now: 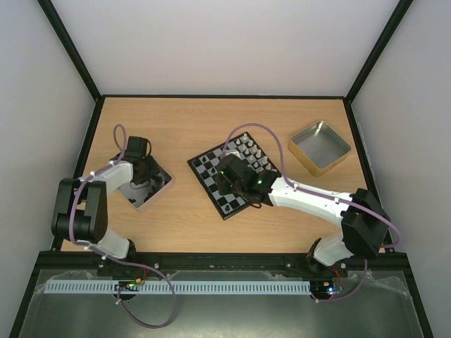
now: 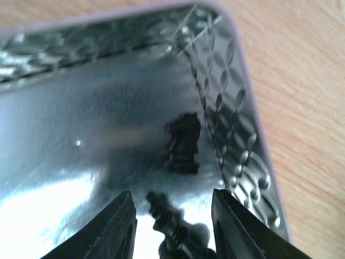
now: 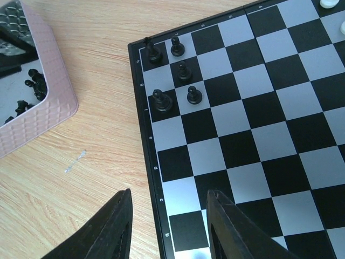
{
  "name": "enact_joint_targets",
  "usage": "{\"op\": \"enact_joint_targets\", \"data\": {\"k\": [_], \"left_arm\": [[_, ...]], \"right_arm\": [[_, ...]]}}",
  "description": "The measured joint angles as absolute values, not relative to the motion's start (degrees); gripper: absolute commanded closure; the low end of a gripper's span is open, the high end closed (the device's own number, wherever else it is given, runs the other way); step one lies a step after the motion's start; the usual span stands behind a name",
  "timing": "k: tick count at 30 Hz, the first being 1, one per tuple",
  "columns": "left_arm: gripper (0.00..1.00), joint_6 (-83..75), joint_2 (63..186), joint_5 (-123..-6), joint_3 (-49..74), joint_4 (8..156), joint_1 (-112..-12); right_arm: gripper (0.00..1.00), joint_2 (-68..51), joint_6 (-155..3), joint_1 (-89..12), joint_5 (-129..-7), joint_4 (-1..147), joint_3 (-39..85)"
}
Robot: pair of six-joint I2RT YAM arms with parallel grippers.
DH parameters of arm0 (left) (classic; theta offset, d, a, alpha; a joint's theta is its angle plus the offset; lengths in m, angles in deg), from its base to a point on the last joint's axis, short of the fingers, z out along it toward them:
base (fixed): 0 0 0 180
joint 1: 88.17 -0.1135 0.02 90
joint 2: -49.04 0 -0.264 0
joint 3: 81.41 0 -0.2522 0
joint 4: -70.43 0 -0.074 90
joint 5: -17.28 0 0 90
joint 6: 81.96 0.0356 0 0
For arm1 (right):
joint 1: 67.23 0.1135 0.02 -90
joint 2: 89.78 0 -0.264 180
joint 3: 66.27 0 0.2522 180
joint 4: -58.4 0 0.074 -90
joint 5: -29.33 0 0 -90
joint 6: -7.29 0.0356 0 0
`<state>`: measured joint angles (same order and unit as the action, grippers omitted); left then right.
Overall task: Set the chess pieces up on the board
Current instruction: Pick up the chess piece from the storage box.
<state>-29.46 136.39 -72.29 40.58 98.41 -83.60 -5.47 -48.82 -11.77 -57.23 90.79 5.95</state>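
The board lies tilted at the table's middle; it also fills the right wrist view. Several black pieces stand in its left corner, and silvery-white pieces stand along its far right side. My right gripper is open and empty, hovering over the board's left rim. My left gripper is open, low inside the pink-rimmed metal tin. A black piece lies between its fingers without being gripped. A black knight lies just beyond, near the tin's wall.
The left tin sits left of the board; in the right wrist view it holds more black pieces. A gold-rimmed tin stands at the far right. Black frame rails edge the table.
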Motion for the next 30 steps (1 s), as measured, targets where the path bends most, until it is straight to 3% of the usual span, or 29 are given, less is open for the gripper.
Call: {"op": "enact_joint_targets", "data": {"k": [9, 20, 30], "left_arm": [[0.69, -28.3, 143.9, -74.3, 36.0, 96.2, -83.6], [0.84, -28.5, 144.5, -75.1, 35.9, 95.2, -83.6], [0.86, -28.6, 142.1, -74.8, 36.2, 96.3, -83.6]], "right_arm": [[0.64, -5.4, -48.8, -11.8, -58.3, 90.6, 5.8], [0.65, -5.4, -48.8, -11.8, -58.4, 90.5, 5.8], [0.63, -5.5, -48.5, -11.8, -58.4, 89.2, 5.8]]}}
